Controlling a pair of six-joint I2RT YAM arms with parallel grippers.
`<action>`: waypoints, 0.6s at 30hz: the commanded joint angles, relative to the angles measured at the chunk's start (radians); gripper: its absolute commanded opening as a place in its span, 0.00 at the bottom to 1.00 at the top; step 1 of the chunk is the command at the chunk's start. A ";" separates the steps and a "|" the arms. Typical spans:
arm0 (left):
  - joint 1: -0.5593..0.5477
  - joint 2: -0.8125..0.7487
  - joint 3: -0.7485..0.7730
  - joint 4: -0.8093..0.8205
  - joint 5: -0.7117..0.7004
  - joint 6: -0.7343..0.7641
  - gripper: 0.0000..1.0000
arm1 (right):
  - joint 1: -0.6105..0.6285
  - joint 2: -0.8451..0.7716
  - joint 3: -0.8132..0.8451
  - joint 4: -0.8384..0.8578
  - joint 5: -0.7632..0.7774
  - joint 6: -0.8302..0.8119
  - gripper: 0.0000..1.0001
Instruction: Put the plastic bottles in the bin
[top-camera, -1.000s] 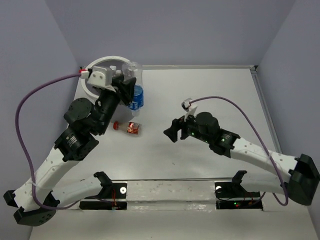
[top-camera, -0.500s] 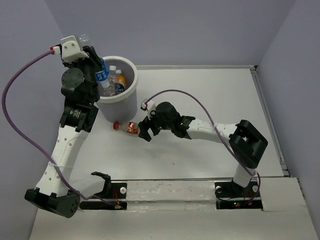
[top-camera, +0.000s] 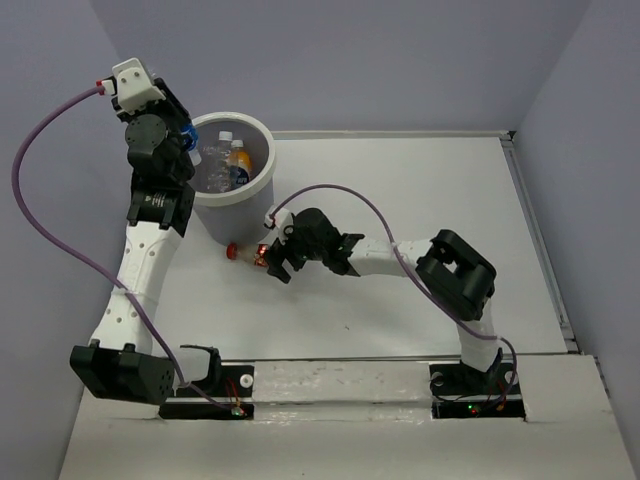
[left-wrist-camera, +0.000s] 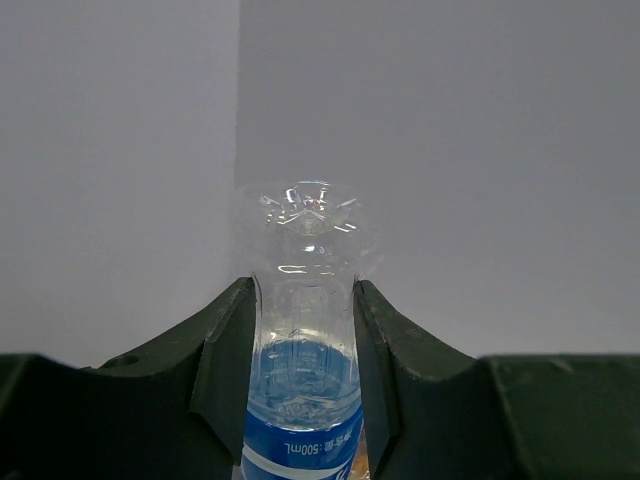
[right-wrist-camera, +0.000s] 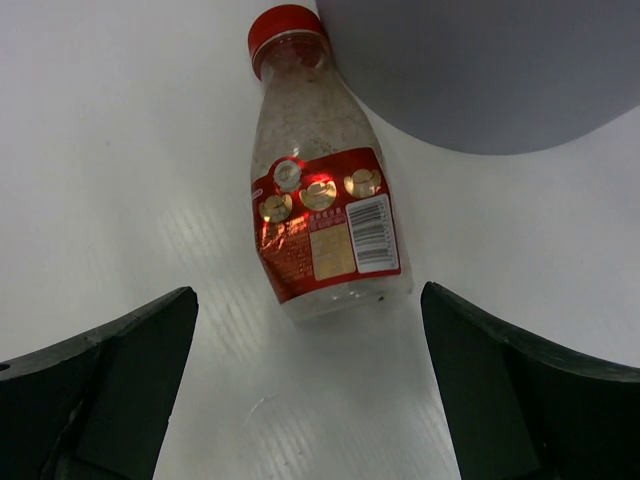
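My left gripper (left-wrist-camera: 303, 375) is shut on a clear bottle with a blue label (left-wrist-camera: 305, 350), held bottom up; in the top view it (top-camera: 190, 140) sits at the left rim of the white bin (top-camera: 240, 205). The bin holds several bottles, among them an orange one (top-camera: 240, 160). A small red-labelled bottle (right-wrist-camera: 320, 200) with a red cap lies on the table next to the bin's foot, also in the top view (top-camera: 252, 253). My right gripper (right-wrist-camera: 310, 390) is open, low over the table, its fingers either side of the bottle's base, apart from it.
The bin's grey side (right-wrist-camera: 480, 70) fills the upper right of the right wrist view. Grey walls enclose the white table (top-camera: 420, 200) at back and sides. The right arm (top-camera: 400, 262) stretches across the middle toward the bin.
The left arm has shifted the blue-label bottle sideways to the bin's left rim. The right gripper has moved left, closer to the red-labelled bottle.
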 joint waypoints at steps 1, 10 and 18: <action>0.009 0.023 0.014 0.154 0.019 0.021 0.25 | 0.006 0.051 0.089 0.119 0.012 -0.032 0.99; 0.019 0.062 -0.119 0.242 0.108 0.038 0.26 | 0.024 0.149 0.125 0.120 0.048 -0.060 0.99; 0.019 0.054 -0.246 0.302 0.097 0.073 0.36 | 0.034 0.150 0.082 0.196 0.086 -0.042 0.89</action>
